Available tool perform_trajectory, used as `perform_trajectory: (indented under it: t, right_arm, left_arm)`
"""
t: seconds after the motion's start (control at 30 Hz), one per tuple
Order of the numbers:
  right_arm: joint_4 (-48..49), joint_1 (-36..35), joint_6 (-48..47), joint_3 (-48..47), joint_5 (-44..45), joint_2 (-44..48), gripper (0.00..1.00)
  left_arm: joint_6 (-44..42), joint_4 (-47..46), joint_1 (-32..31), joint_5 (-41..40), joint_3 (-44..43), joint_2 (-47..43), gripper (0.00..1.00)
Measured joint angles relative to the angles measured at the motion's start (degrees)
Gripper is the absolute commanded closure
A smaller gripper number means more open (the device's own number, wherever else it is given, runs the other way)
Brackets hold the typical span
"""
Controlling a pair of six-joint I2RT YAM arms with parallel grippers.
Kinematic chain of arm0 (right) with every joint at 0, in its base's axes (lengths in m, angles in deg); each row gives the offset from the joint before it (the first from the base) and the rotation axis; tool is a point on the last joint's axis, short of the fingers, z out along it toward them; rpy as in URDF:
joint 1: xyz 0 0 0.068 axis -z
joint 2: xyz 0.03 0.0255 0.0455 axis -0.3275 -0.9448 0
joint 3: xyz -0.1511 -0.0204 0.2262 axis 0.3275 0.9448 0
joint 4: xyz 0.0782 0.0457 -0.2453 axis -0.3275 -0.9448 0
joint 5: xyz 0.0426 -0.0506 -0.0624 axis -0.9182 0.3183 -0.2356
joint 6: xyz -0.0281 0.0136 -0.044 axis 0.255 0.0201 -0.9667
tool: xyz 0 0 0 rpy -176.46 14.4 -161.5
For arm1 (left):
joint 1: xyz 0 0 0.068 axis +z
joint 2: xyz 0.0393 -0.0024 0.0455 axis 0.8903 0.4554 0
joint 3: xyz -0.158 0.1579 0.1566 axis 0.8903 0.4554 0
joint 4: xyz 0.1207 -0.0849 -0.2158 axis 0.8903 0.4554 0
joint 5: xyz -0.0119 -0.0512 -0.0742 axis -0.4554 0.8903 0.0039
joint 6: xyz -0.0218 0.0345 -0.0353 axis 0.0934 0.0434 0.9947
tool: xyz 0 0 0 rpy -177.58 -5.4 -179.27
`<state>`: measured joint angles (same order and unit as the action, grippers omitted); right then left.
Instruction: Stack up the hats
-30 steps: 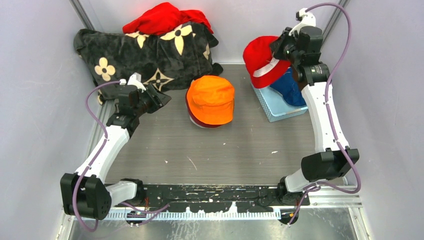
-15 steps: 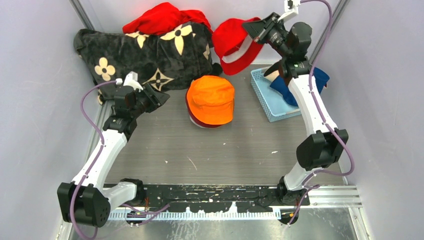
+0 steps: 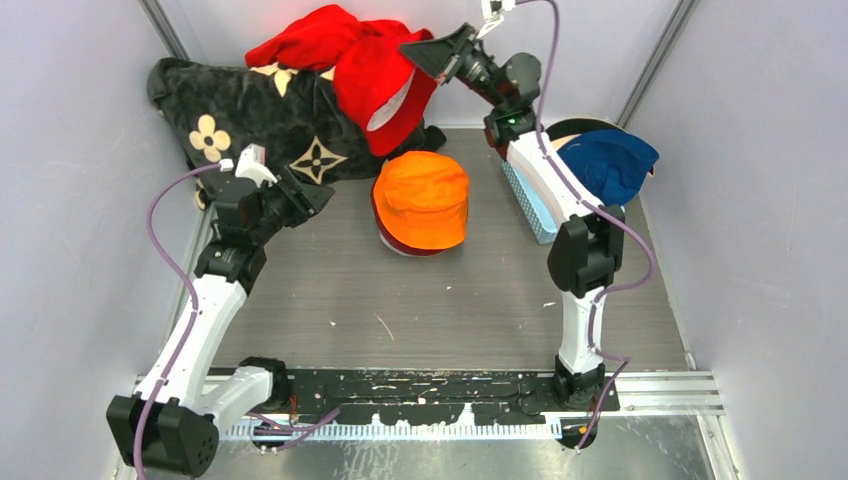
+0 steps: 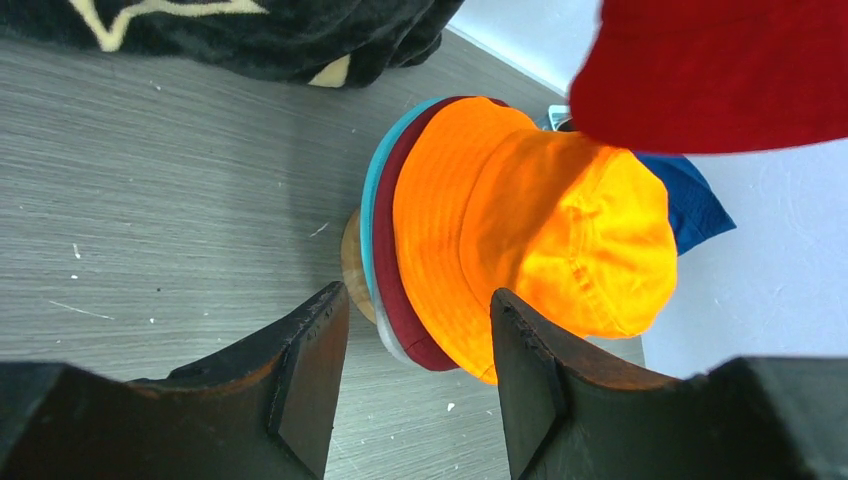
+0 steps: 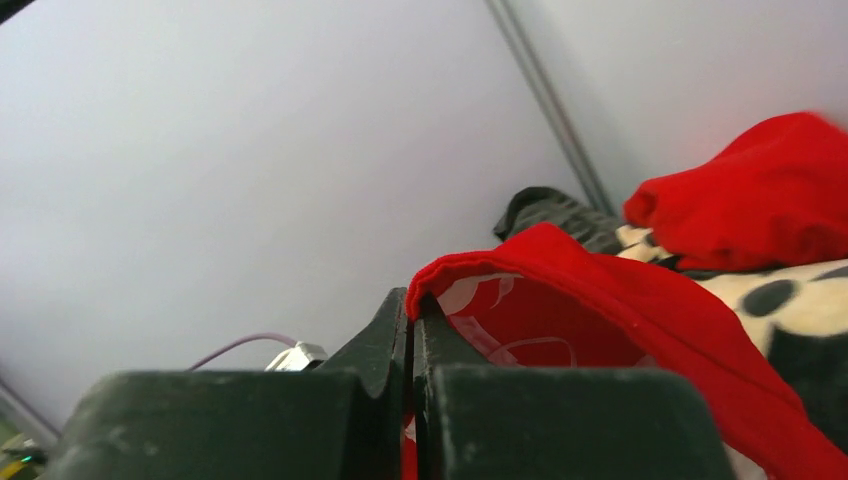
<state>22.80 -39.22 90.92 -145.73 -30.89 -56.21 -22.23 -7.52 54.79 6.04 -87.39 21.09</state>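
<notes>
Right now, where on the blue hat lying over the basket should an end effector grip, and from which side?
Grip the raised, bunched cloth near its right edge, coming from above. The blue hat lies crumpled over the basket with no flat brim showing, so a top-down pinch on a high fold probably works best.

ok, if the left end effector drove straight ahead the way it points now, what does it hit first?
Probably the orange cloth bucket hat, which sits dead ahead of the open left end effector. How far off it is, the pictures don't settle.

White-and-black arms [image 3: 205, 312], purple cables [image 3: 150, 212]
</notes>
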Motion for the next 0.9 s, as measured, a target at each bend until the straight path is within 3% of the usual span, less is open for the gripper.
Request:
perform_trajectory:
  t: [0.2,0.43,0.67,0.9]
  right_arm:
    - [4.4,-4.4,3.2,0.8,-2.5,-2.8,0.99]
    - [11.6,-4.7,6.1,12.8,-4.2,0.9,0.99]
    - [12.0,-4.1,4.5,30.8,-4.4,13.3,0.99]
    - [5.2,-2.7,-1.3,38.5,-4.1,28.0,0.99]
  left_arm:
    - [-0.5,2.4,0.0,-0.9,0.0,-4.1,0.45]
    - [-1.5,4.4,0.0,-1.5,0.0,-5.4,0.45]
    - [-1.6,5.0,0.0,-1.7,-0.1,-5.3,0.45]
    - [-1.5,5.1,0.0,-1.4,-2.1,-3.7,0.45]
